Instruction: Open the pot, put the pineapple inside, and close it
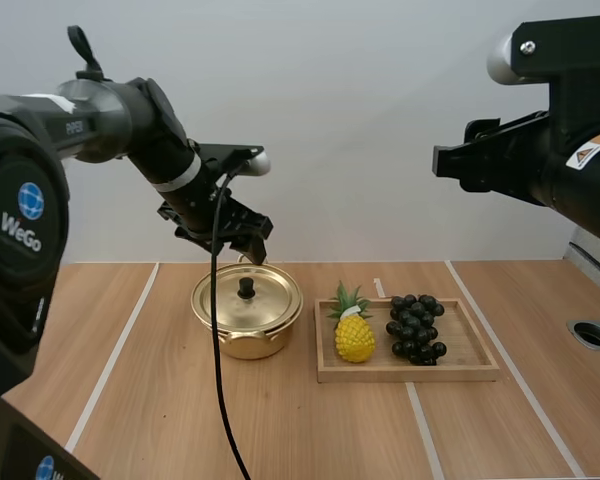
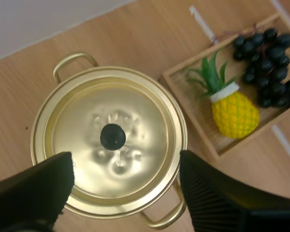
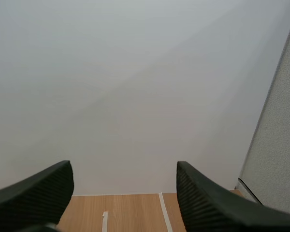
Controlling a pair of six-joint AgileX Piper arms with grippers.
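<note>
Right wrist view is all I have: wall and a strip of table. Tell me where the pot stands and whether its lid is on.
Observer: The pot stands on the table, left of the wooden tray, with its lid on.
Operator: Report the left pincer.
Observer: The left pincer is open, hovering above the lid's black knob.
Operator: Now place the pineapple.
Observer: The pineapple is in the tray's left half, beside the grapes.
</note>
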